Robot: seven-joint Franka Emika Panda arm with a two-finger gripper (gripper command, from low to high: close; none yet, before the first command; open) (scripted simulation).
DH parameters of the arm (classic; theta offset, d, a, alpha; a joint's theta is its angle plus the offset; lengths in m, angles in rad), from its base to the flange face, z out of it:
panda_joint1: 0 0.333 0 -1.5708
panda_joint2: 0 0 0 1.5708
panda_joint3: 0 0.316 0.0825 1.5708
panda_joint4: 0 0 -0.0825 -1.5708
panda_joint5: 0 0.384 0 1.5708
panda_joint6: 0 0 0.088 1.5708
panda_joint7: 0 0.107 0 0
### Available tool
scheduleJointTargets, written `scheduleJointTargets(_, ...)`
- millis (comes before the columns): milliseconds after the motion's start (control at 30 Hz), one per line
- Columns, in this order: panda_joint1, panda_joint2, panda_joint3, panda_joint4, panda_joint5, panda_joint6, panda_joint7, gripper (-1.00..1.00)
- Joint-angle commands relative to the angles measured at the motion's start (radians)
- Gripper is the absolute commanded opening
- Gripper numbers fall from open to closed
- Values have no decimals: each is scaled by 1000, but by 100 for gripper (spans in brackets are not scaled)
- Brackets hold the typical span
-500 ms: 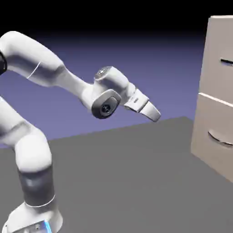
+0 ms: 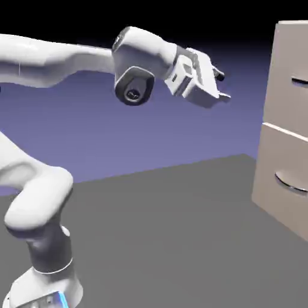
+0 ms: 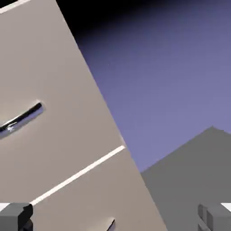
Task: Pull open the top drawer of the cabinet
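Cabinet (image 2: 264,168), one of it, stands at the exterior view's right, beige-tan, and serves as the landmark. It has two drawers, one above the other: one top drawer (image 2: 286,78) in its upper part, and one lower drawer (image 2: 283,174) beneath. Each drawer has one curved metal handle, so two in all: the upper handle (image 2: 299,81) on the top drawer's front, the lower handle (image 2: 292,183) on the other. Both drawers sit shut against the cabinet, their insides hidden, so what they contain cannot be told. One pale line (image 3: 79,175) runs between the two fronts. One arm (image 2: 135,60) reaches toward the cabinet from the exterior view's left. Its one gripper (image 2: 224,86) is released, two fingertips (image 3: 16,216) wide apart with nothing between them, near the cabinet's upper part but not touching it. One grey worktop (image 2: 156,240) spreads beside the cabinet.
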Motion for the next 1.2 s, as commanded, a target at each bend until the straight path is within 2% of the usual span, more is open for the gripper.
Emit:
scheduleJointTargets(0, -36, -13, 22, 23, 42, -8, 9, 0)
scheduleJointTargets(1167, -1305, -463, 802, 820, 1512, -280, 313, 0)
